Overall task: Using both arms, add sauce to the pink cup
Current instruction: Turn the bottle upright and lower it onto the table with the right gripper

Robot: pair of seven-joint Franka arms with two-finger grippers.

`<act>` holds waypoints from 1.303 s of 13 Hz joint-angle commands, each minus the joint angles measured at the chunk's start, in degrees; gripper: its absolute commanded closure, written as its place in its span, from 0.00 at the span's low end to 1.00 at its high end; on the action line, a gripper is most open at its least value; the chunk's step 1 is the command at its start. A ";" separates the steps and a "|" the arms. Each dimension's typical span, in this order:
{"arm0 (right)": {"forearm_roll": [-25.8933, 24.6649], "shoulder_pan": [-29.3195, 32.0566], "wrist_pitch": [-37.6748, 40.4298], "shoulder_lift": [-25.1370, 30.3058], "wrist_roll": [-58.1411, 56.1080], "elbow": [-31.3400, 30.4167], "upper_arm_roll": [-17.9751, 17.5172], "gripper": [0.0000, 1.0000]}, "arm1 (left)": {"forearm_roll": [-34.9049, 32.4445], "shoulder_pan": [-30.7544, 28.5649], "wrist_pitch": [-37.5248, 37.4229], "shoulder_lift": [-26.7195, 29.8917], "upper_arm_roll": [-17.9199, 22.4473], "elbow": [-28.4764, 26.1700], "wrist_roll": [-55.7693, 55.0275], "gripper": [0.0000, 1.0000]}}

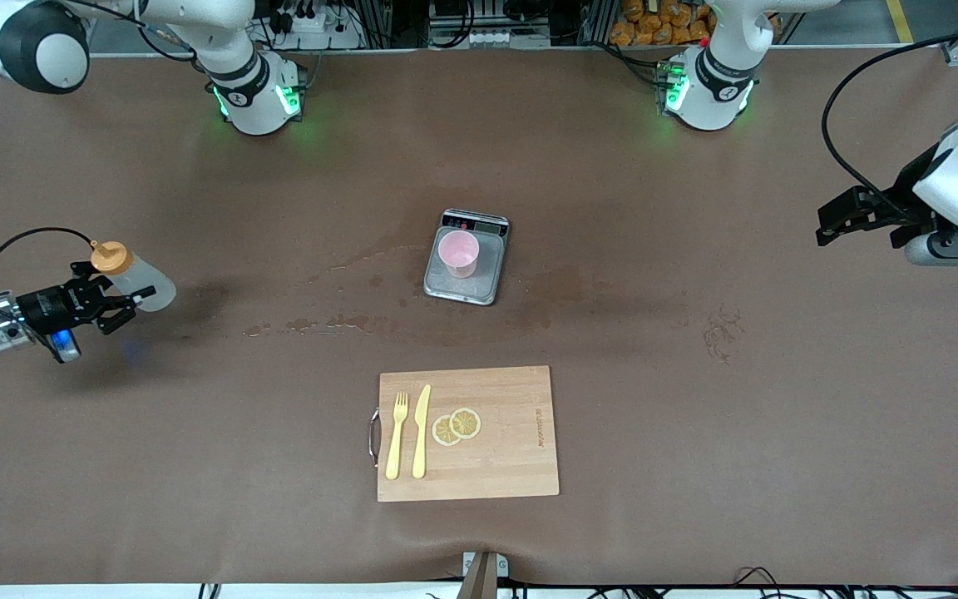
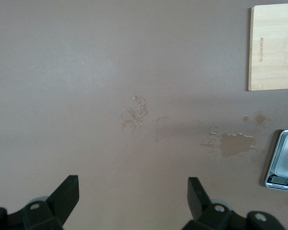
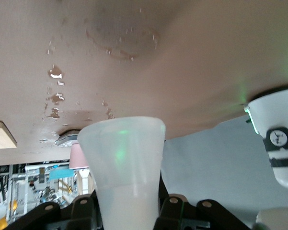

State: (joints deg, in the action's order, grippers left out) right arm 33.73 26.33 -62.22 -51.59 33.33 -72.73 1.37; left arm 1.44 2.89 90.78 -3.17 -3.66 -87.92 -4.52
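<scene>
we see the right gripper [image 1: 117,309] up over the bare brown table [image 1: 695,433] at the right arm's end, clenched around the sauce bottle [image 1: 140,283]. the bottle lies tilted in the grasp, its orange cap [image 1: 111,257] pointing up toward the robots' bases and its whitish body sticking out past the fingers. in the right wrist view the same bottle [image 3: 126,172] fills the middle, held between the black fingers.

toward the middle of the table, well apart from that gripper, the pink cup [image 1: 457,253] stands upright on the grey scale [image 1: 466,283]. wet stains [image 1: 338,320] spread over the table between the bottle's end and the scale.

nearer the front camera than the scale lies a wooden cutting board [image 1: 512,449], and on it a yellow fork [image 1: 397,435], a yellow knife [image 1: 421,430] just beside it, and two lemon slices [image 1: 456,426] overlapping each other.

the left gripper [image 1: 845,218] waits over the left arm's end of the table, holding nothing; in the left wrist view its fingers [image 2: 67,194] stand wide apart above the bare cloth.
</scene>
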 commanded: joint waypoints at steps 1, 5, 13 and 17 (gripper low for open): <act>1.61 1.62 -1.66 -1.84 -1.77 0.92 -0.94 1.00 | 0.23 0.01 -0.60 0.89 0.14 -0.32 0.48 0.00; 1.96 1.88 -3.17 -4.30 -3.09 0.92 -0.94 1.00 | 0.14 -0.17 -0.69 0.97 0.14 -0.41 0.48 0.00; 3.36 1.36 -8.18 -7.38 -6.87 -2.68 -0.93 0.99 | 0.05 -0.26 -0.69 0.89 0.14 -0.50 0.57 0.00; 3.28 1.18 -9.06 -7.47 -6.87 -2.95 -0.85 0.80 | 0.05 -0.34 -0.69 0.89 0.14 -0.50 0.65 0.00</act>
State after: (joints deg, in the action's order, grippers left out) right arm 35.93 27.40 -70.51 -59.63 26.68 -74.61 0.83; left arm 1.44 2.73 90.77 -3.17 -3.60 -87.94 -4.50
